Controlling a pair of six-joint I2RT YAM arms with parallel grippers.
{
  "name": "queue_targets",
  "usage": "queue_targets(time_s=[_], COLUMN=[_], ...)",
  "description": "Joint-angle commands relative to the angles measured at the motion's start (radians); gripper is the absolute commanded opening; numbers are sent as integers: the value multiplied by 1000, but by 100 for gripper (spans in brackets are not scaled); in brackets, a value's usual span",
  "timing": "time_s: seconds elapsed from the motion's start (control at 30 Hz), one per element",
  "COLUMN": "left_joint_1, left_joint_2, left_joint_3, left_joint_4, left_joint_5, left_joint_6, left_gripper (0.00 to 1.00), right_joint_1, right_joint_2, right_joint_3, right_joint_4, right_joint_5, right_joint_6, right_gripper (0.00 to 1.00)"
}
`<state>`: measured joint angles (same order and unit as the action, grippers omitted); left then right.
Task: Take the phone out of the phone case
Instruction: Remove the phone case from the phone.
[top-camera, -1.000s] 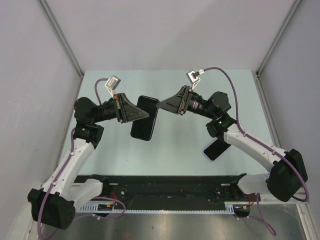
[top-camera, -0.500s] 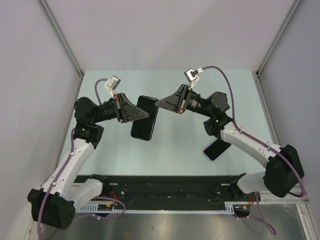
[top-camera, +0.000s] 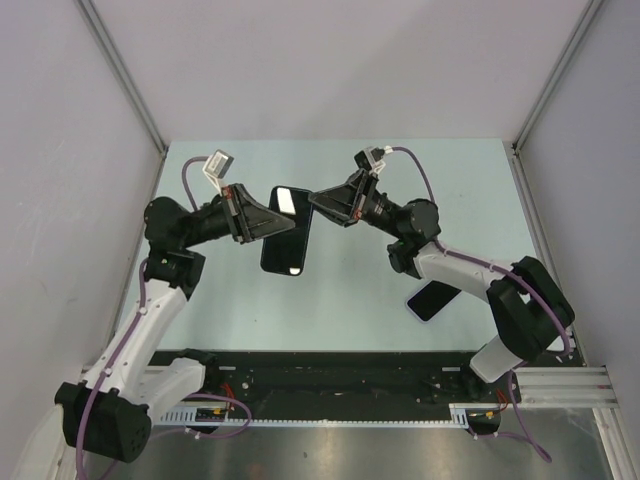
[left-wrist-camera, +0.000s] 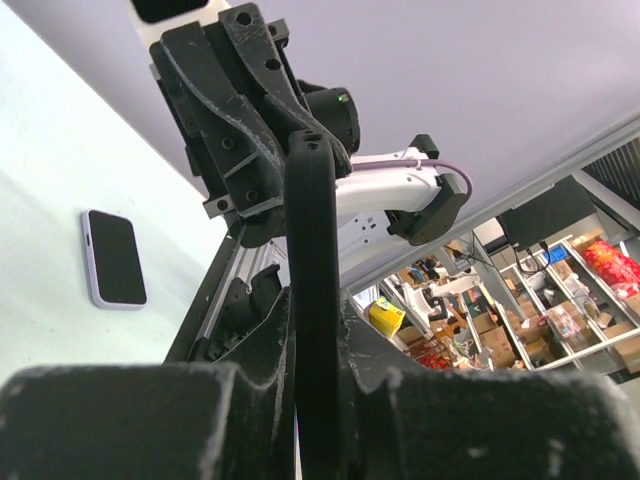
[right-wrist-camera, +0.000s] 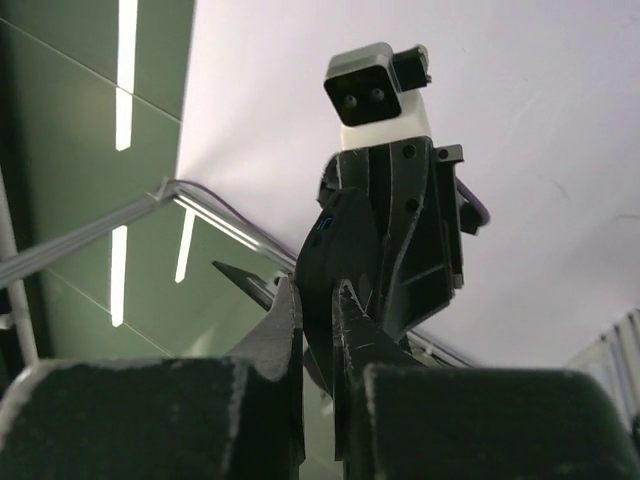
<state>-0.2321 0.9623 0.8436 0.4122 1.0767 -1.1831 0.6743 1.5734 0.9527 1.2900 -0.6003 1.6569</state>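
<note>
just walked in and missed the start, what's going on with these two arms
Both arms hold a black phone case above the table between them. The left end effector clamps one long edge, and the right end effector pinches its far corner. A lavender-edged phone lies flat on the table near the right arm. Whether the case is empty cannot be told.

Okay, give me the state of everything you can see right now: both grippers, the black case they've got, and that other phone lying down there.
left gripper: shut on a long edge of the black phone case.
right gripper: shut on the case's far corner.
black phone case: held in the air between both grippers, tilted; cannot tell if a phone is inside.
lilac-edged phone: lying flat on the table, screen dark, nothing gripping it.
</note>
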Motion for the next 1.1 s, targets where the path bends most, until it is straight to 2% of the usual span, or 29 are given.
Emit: queue_targets(time_s=[0.0,0.33,0.9,1.07], left_joint_1=[-15,-13,-13,-15], left_joint_2=[-49,-71,-91,-99], left_joint_3=[34,97,118,132], left_joint_4=[267,332,372,372], left_joint_5=[86,97,89,88], left_joint_6=[54,31,-32,-46], left_gripper=[0,0,0,0], right_joint_1=[88,133,169,172], right_joint_2=[14,31,86,74], right_joint_3=[6,6,17,18], right_joint_4=[313,313,308,220], right_joint_5=[198,321,321,303], right_joint_6=[198,193,196,124], right_gripper=[0,0,0,0])
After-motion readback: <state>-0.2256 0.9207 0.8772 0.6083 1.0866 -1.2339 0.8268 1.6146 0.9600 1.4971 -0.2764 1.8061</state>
